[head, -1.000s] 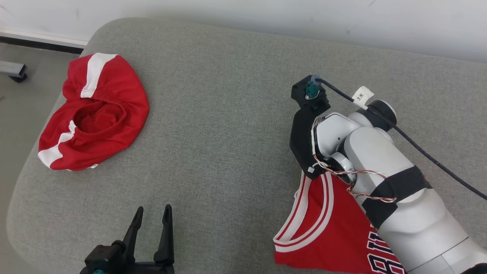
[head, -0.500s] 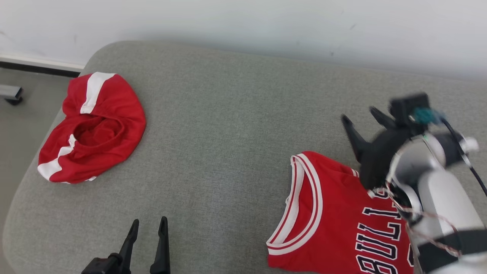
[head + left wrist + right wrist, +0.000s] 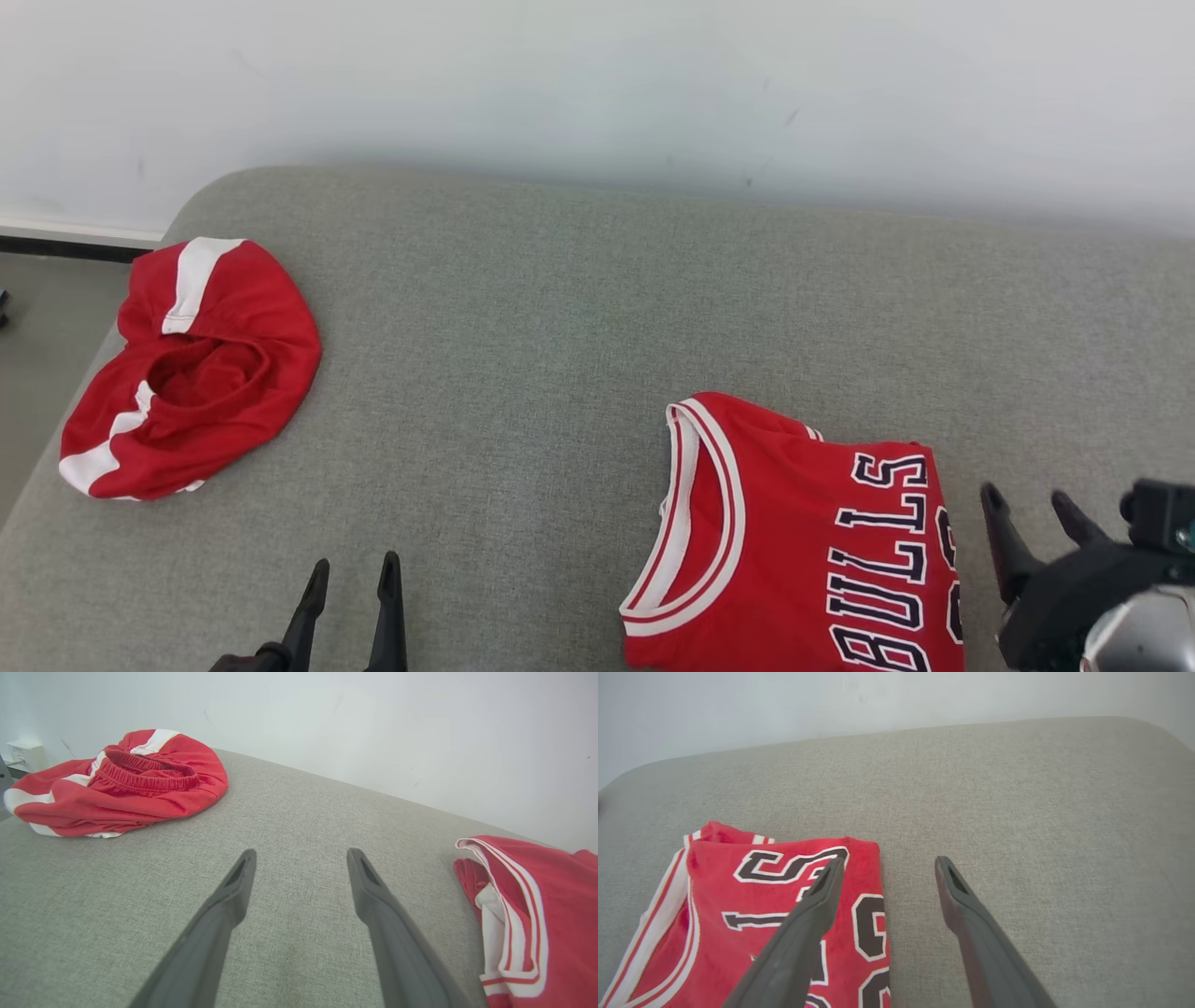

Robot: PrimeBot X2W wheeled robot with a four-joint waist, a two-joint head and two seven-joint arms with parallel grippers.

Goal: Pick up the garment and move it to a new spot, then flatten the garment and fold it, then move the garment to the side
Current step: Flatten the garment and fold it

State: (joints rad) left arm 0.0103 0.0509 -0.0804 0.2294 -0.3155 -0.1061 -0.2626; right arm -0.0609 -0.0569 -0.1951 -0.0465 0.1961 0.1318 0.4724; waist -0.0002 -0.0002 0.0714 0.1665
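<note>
The right gripper (image 3: 1025,497) is off the jersey (image 3: 794,551). A second ago its arm lay across the cloth at centre right; now it sits in the lower right corner, fingers spread, just beside the uncovered jersey. The camera has tilted, so everything sits lower in frame.

One jersey (image 3: 794,523), one pair of shorts (image 3: 215,373) (both red), one couch (image 3: 523,308), one left claw (image 3: 355,562), one right claw (image 3: 1025,495)

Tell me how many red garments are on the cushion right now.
2. The folded jersey lies front right; the crumpled shorts lie far left by the edge. None seems hidden.
</note>
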